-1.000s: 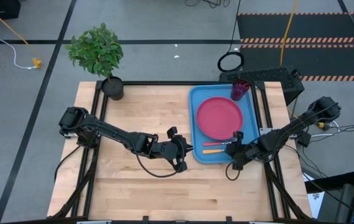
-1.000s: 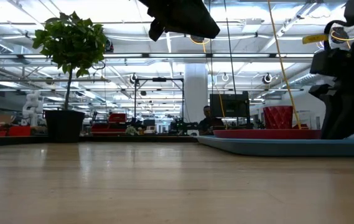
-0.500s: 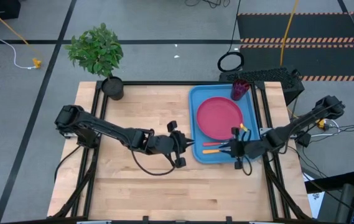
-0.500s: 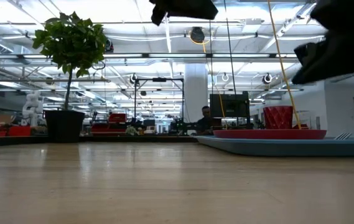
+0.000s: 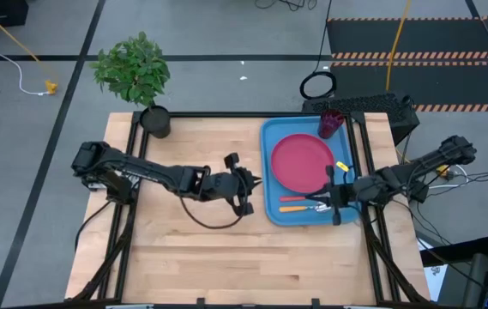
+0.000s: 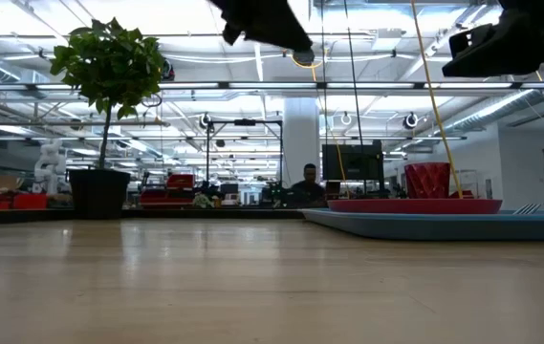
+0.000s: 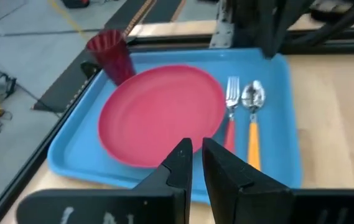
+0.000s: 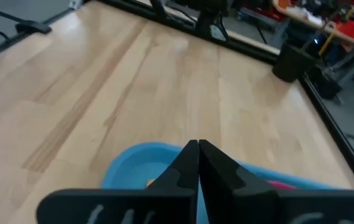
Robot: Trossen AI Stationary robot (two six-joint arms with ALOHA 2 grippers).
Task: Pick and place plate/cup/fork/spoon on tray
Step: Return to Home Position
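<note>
The blue tray (image 5: 270,190) lies at the table's right side. The pink plate (image 5: 302,163) lies flat on it. The dark red cup (image 5: 330,124) stands upright at the tray's far right corner. A red-handled fork (image 7: 231,99) and an orange-handled spoon (image 7: 252,101) lie side by side on the tray's near part. My left gripper (image 5: 254,182) hovers over bare wood just left of the tray, its fingers a narrow gap apart (image 7: 197,155), and it is empty. My right gripper (image 5: 316,201) is shut and empty, raised above the tray's near part; it also shows in its wrist view (image 8: 198,148).
A black pot with a green plant (image 5: 155,120) stands at the table's far left corner. Bare wood (image 5: 192,249) stretches across the table's middle, left and near side. A person (image 6: 308,182) shows in the room far behind the table.
My right gripper has risen from the tray's near part, clear of the fork and spoon, and drawn a little toward the table's right and far edges. My left gripper has moved a little toward the far edge. Fork and spoon stay on the tray.
</note>
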